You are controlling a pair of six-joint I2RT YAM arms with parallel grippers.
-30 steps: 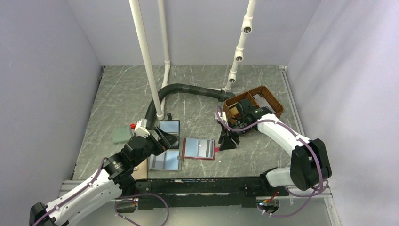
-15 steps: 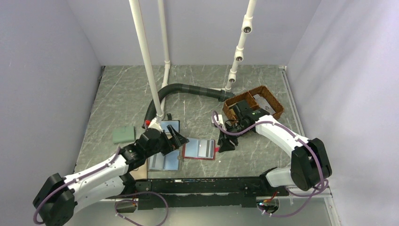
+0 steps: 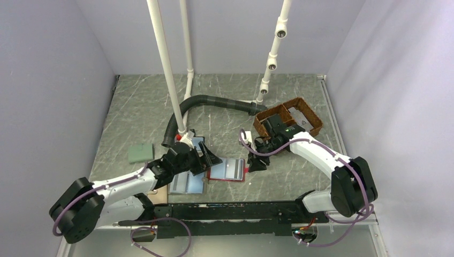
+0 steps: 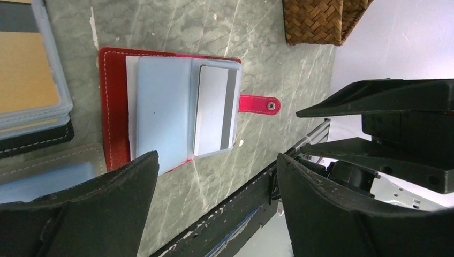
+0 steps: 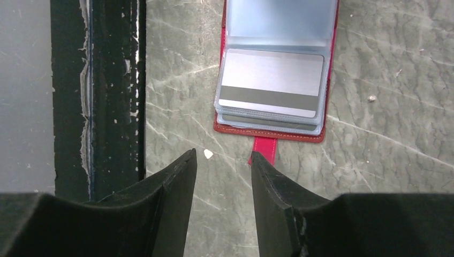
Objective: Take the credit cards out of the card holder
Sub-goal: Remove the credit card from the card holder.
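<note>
The card holder (image 3: 227,170) is a small red wallet lying open on the table, with a light blue panel (image 4: 160,107) and a red tab (image 4: 259,103). A silver credit card (image 5: 270,83) with a dark stripe sits in its clear sleeve, with more sleeves stacked beneath. It also shows in the left wrist view (image 4: 214,110). My left gripper (image 3: 210,159) is open and empty, hovering at the wallet's left edge (image 4: 218,158). My right gripper (image 3: 256,163) is open and empty just right of the wallet. Its fingertips (image 5: 223,154) straddle bare table, and one finger (image 5: 267,182) lies beside the tab (image 5: 264,149).
A dark-framed wallet with a tan panel (image 4: 21,69) and a pale blue bifold (image 3: 187,182) lie left of the red wallet. A woven basket (image 3: 289,115) stands at the back right. A green pad (image 3: 141,153), a black hose (image 3: 214,101), white pipes (image 3: 166,64) and the black front rail (image 5: 96,91) are nearby.
My left arm has reached out to the right, bringing its open gripper to the red wallet's left edge. My right gripper has barely moved. The wallet has not moved.
</note>
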